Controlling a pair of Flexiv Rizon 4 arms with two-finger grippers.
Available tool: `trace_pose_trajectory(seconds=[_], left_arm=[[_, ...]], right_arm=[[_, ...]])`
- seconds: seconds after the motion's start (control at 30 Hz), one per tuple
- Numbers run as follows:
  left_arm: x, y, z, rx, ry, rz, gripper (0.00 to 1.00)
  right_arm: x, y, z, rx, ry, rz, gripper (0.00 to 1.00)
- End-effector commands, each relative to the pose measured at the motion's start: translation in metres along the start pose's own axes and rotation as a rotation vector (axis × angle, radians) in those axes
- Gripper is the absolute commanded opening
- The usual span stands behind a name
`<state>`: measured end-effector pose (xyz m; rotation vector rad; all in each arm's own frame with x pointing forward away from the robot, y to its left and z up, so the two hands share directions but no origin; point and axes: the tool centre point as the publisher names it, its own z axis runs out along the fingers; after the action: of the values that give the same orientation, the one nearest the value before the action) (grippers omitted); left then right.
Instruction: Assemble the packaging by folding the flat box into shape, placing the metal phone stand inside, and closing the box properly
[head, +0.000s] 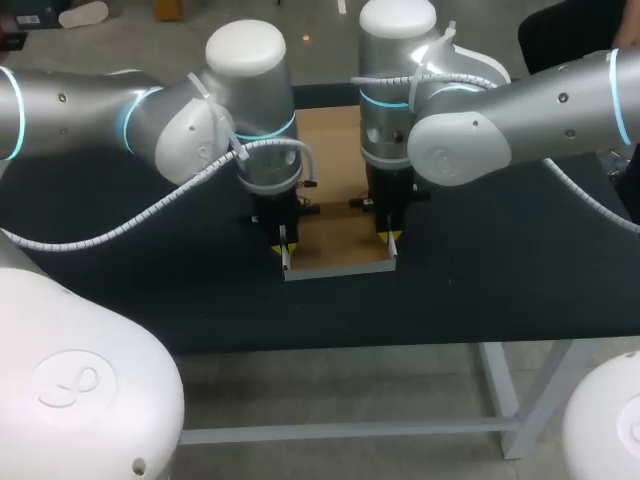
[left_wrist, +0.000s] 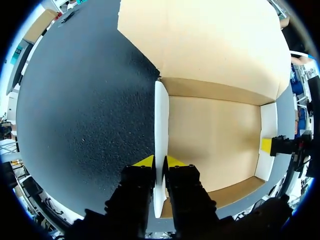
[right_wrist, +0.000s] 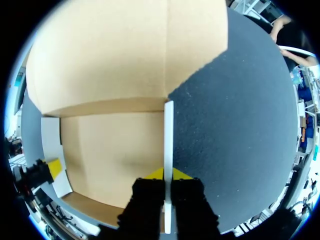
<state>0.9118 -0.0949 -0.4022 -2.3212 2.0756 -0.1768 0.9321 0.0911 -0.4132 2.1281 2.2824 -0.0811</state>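
A brown cardboard box (head: 338, 245) lies on the dark table, its white side walls raised and a flat lid panel (head: 330, 135) stretching away behind it. My left gripper (head: 284, 247) is shut on the box's left wall (left_wrist: 160, 130), one yellow tip on each face (left_wrist: 159, 161). My right gripper (head: 389, 237) is shut on the right wall (right_wrist: 168, 145) in the same way (right_wrist: 168, 173). In each wrist view the other arm's yellow tip shows at the far wall (left_wrist: 266, 145) (right_wrist: 54, 167). The inside of the box (left_wrist: 215, 140) is bare. No phone stand is in view.
The dark table mat (head: 500, 270) spreads to both sides of the box. The table's front edge (head: 330, 345) runs well below the box's near wall (head: 338, 272).
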Motion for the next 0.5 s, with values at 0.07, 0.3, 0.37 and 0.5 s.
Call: trace_pose_trajectory(seconds=[0.07, 0.3, 0.37, 0.5], left_arm=[[0.007, 0.000, 0.013, 0.014, -0.023, -0.001, 0.00], [0.007, 0.000, 0.012, 0.025, -0.031, 0.004, 0.00], [0.007, 0.000, 0.012, 0.025, -0.030, 0.005, 0.00], [0.006, 0.001, 0.012, 0.021, -0.026, 0.008, 0.00]], right_arm=[[0.003, 0.000, 0.000, 0.005, -0.003, -0.001, 0.00], [0.004, -0.001, -0.007, -0.027, 0.008, -0.049, 0.00], [0.006, -0.003, -0.012, -0.055, 0.026, -0.094, 0.18], [0.006, -0.006, -0.020, -0.095, 0.032, -0.171, 0.90]])
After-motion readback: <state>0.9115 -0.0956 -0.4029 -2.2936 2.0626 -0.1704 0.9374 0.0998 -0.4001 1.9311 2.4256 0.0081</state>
